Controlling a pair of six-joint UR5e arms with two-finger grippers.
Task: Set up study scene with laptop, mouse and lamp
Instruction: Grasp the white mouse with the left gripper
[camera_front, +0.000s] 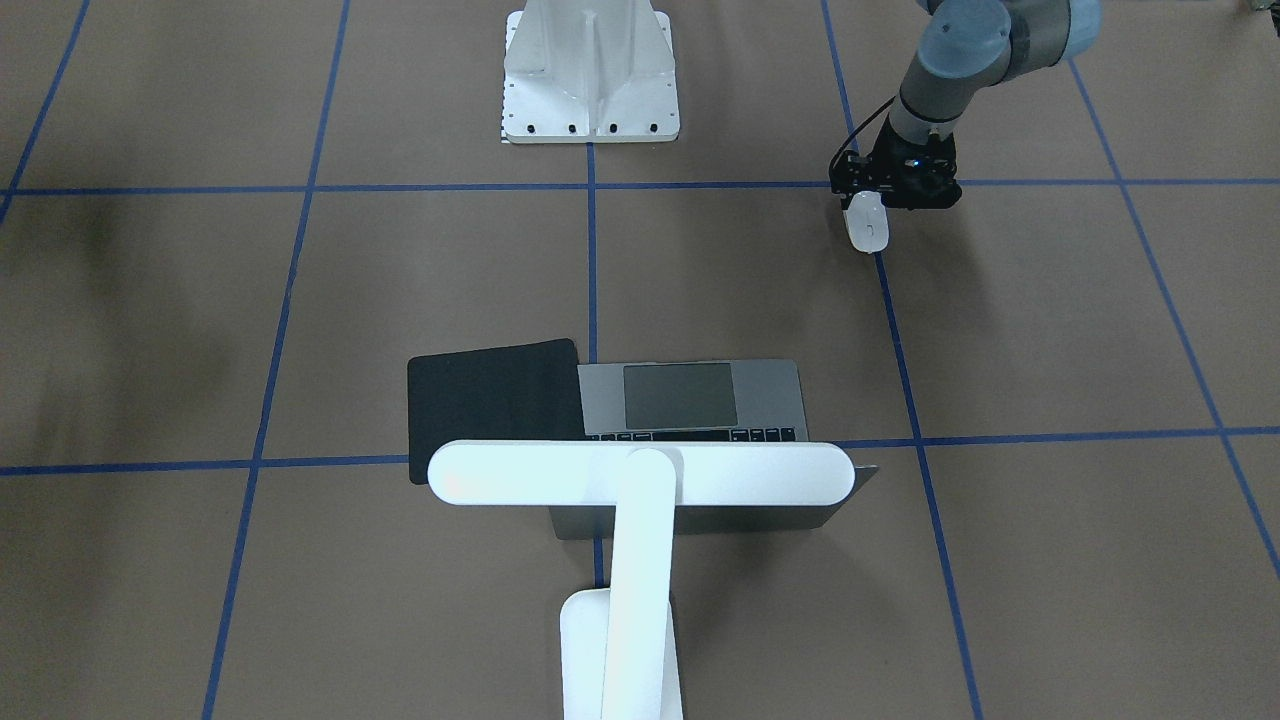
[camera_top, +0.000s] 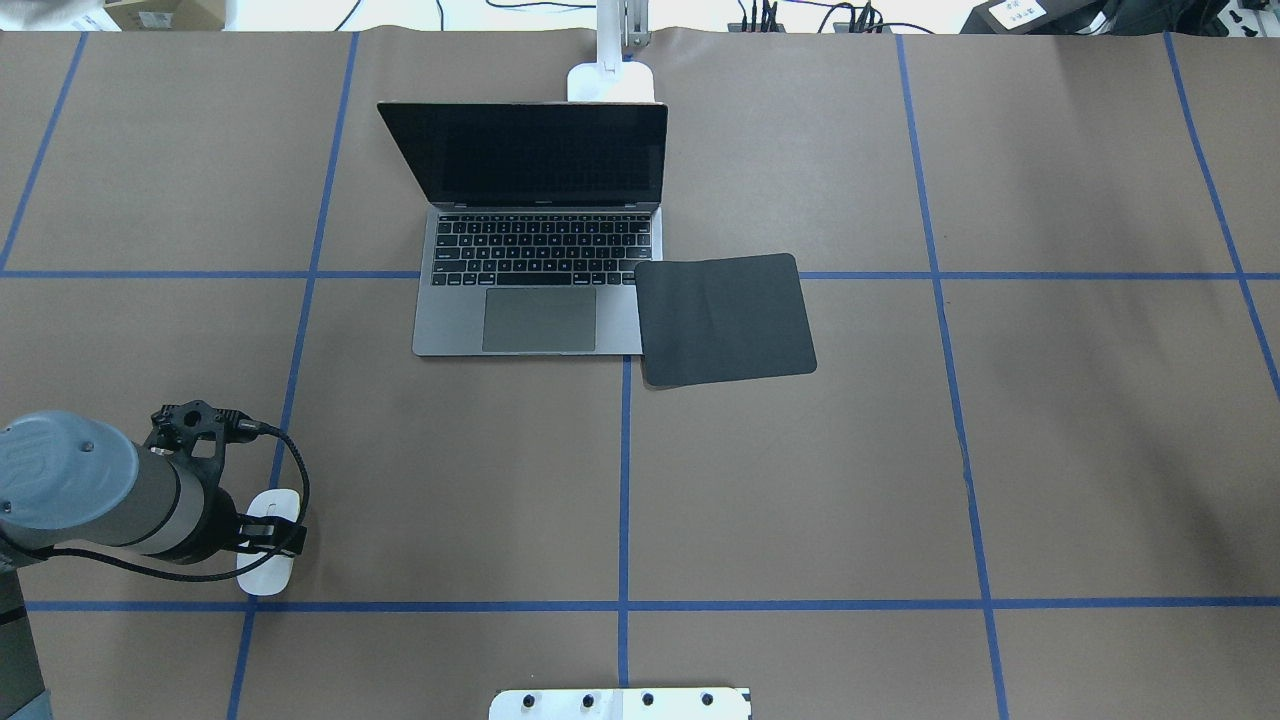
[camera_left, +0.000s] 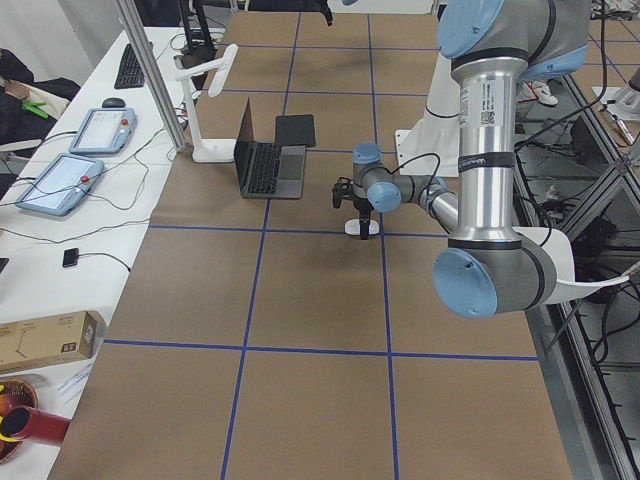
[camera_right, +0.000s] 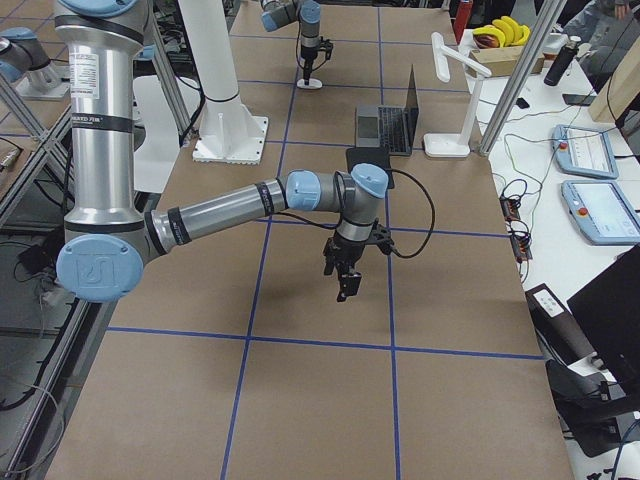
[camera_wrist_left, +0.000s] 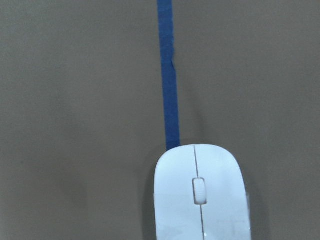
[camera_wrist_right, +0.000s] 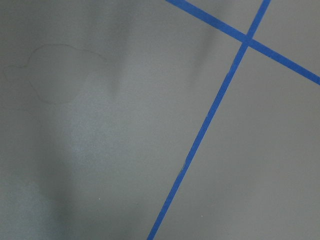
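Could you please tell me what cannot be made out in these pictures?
Right gripper: open or shut; shown only small in the right side view.
Lamp: top edge cuts off its bar in the overhead view.
Laptop: its screen faces away in the front view.

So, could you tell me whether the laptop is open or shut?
Open: the laptop shows its keyboard, with the dark screen raised.
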